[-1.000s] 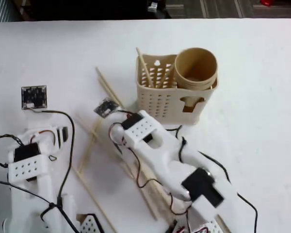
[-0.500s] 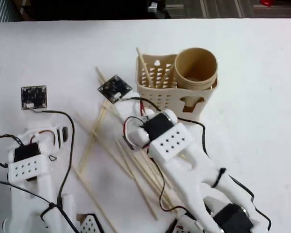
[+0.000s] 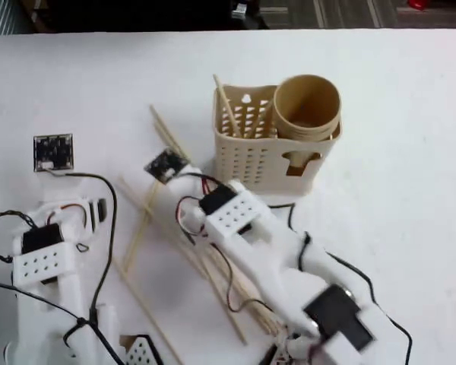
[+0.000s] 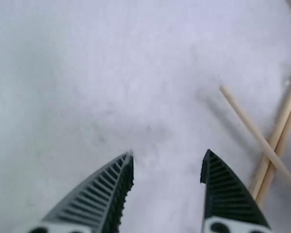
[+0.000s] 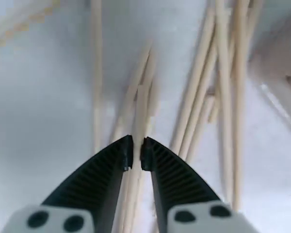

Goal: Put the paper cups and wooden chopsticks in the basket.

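Near the counter's (image 3: 410, 190) near left corner, the left hand (image 4: 168, 154) hangs over bare surface with its jaws wide apart and nothing between them. A few loose chopsticks (image 4: 262, 141) lie just beside it.

Toward the middle of the near edge, more sticks lie scattered and crossed. The right hand (image 5: 137, 143) is low over this pile, its jaws drawn together on one chopstick (image 5: 140, 104) that runs straight between the tips. The neighbouring sticks lie almost touching it on either side.

The step in hand looks like lifting that one stick clear. To do it well, the pinch should be firm before rising, and the lift should go straight up so that crossing sticks are not dragged along or flicked off the counter. A grip near the stick's middle should keep it from swinging.

Further right, toward the far edge, stands the basket (image 3: 258, 163). A paper cup (image 3: 306, 106) already sits in its right compartment, and a stick (image 3: 226, 103) leans in the left one. The held chopstick should go into that left compartment. It is best tipped end-down over the opening before release, clear of the rim and the cup.
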{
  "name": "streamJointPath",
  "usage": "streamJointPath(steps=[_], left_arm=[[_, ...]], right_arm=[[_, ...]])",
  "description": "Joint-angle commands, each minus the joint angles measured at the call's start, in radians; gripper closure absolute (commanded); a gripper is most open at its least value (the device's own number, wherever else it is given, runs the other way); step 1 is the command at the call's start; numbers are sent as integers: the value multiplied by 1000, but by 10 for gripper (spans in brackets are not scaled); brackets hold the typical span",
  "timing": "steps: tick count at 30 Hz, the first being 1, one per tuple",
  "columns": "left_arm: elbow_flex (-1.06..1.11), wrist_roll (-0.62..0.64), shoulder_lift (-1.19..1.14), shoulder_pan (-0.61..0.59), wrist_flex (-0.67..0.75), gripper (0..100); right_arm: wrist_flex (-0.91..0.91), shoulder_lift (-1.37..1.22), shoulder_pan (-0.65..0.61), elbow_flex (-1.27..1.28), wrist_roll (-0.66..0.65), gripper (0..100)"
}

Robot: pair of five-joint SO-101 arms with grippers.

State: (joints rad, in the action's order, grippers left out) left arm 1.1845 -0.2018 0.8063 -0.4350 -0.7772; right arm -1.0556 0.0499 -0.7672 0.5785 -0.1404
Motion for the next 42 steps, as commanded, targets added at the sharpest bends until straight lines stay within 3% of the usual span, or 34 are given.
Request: streamJointPath(steps=[1,12,18,26,42], left_arm=[[-3,3,16,-5,20,771],[-3,3,16,-5,20,771],[-3,3,16,-5,20,771],[-3,3,16,-5,20,771],[-3,3,16,-5,20,771]], right_arm=[[13,-101,-4,-60,-9,912],[-30,-196,-18,-120,-8,889],[-24,-205,-44,-118,-6,978],[-35,-277,-41,-161,-2,981],[-153,188,59,-150,0,981]])
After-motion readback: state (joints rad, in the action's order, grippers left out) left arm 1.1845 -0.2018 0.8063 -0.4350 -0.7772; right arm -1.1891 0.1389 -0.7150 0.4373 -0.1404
